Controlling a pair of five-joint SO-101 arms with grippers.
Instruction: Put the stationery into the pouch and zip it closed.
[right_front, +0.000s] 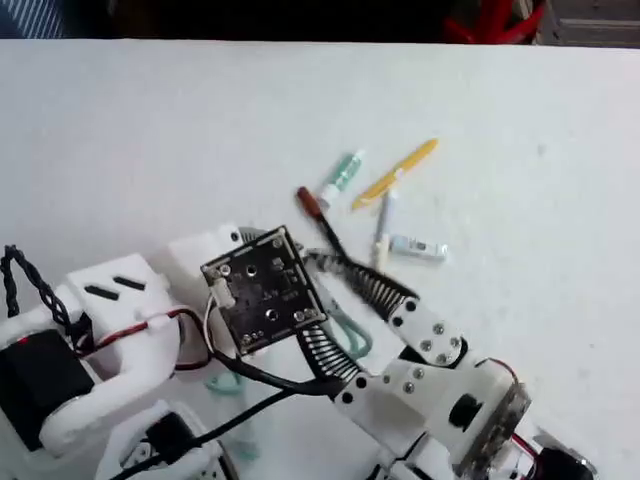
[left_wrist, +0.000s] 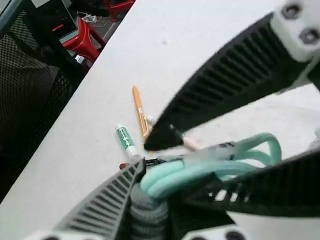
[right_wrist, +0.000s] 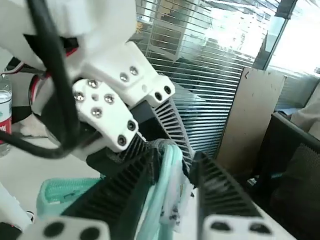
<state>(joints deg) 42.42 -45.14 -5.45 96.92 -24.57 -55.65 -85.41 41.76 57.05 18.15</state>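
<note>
Most of the pouch (right_front: 352, 338) (teal) lies hidden beneath both arms (right_front: 400, 385).

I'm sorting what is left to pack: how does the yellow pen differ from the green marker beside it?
The yellow pen is long and slim; the green marker is shorter and thicker. The yellow pen is yellow nearly all along; the green marker is part green, with a white end. Both lie flat on the table, side by side with a gap between them, outside the pouch.
</note>
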